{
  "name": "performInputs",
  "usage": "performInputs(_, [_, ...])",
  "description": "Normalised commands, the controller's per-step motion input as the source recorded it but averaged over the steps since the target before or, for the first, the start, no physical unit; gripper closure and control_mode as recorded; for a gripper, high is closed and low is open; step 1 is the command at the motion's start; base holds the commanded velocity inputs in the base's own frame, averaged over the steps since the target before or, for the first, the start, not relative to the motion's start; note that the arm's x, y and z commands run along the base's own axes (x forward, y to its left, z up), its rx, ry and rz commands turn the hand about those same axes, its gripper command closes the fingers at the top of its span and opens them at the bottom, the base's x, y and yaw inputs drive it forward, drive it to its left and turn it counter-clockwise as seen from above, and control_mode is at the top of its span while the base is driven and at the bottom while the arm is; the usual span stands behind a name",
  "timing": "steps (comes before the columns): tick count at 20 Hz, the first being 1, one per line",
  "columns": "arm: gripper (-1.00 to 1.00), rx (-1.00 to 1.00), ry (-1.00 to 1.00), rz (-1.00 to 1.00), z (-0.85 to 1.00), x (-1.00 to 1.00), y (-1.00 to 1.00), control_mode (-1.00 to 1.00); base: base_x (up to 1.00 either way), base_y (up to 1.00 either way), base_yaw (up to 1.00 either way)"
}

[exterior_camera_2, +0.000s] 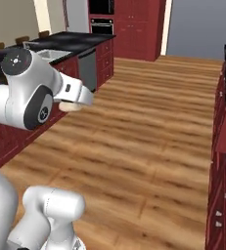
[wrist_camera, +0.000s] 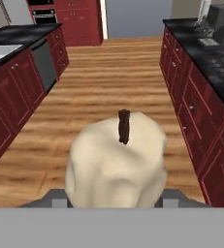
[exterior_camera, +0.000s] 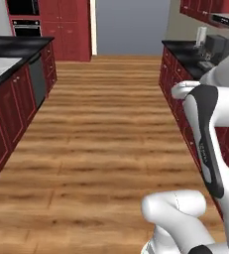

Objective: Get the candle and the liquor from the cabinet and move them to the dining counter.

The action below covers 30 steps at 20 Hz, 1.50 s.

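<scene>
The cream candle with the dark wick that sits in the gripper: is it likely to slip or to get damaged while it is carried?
The candle looks lumpy and rounded, so the jaws may grip unevenly and it could twist or slip. Being wax, it probably dents under a hard squeeze. Its thin wick seems the most fragile part.

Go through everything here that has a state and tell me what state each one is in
candle: held in the gripper, wick up, carried above the wooden floor
gripper: shut on the candle
dishwasher: door closed
oven: door closed
lower cabinets: doors and drawers closed
</scene>
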Motion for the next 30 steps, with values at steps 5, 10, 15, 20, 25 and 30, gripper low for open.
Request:
performInputs(5, [1.0,0.0,0.0,0.0,0.0,0.0,0.0,1.0,0.4,0.62,0.4])
performInputs(10, [1.0,0.0,0.0,0.0,0.0,0.0,0.0,1.0,0.89,0.56,-0.01])
performInputs(15, [1.0,0.0,0.0,0.0,0.0,0.0,0.0,1.0,1.0,0.04,-0.24])
performInputs(20, [1.0,0.0,0.0,0.0,0.0,0.0,0.0,1.0,1.0,-0.04,-0.27])
performInputs(25, [1.0,0.0,0.0,0.0,0.0,0.0,0.0,1.0,1.0,-0.47,-0.13])
performInputs(30, [1.0,0.0,0.0,0.0,0.0,0.0,0.0,1.0,1.0,-0.35,-0.1])
